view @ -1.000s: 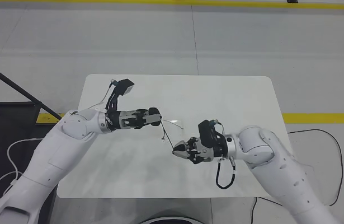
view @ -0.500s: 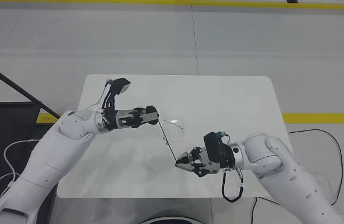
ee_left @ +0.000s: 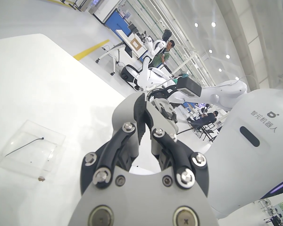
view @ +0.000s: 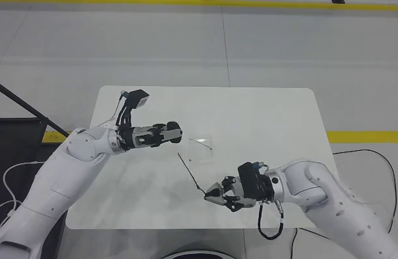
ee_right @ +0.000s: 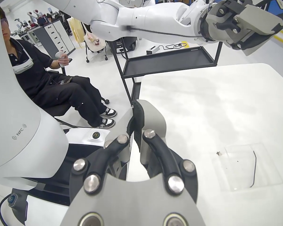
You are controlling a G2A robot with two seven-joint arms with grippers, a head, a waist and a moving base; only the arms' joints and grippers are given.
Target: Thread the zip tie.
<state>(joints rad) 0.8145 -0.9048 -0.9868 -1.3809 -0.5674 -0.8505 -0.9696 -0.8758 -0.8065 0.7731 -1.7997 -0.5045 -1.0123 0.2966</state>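
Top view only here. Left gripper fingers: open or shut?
Observer: Shut. In its wrist view the left gripper has its pads pressed together, and I see no tie between them.
Operator: Right one?
Observer: The right gripper is shut on the zip tie. Its wrist view shows the fingers closed tight.
Operator: Anything by the clear sheet?
Observer: A small brown speck lies at a corner of the clear sheet.

Robotics lab: other robots [ee_left: 155, 44], workstations [ee_left: 128, 37].
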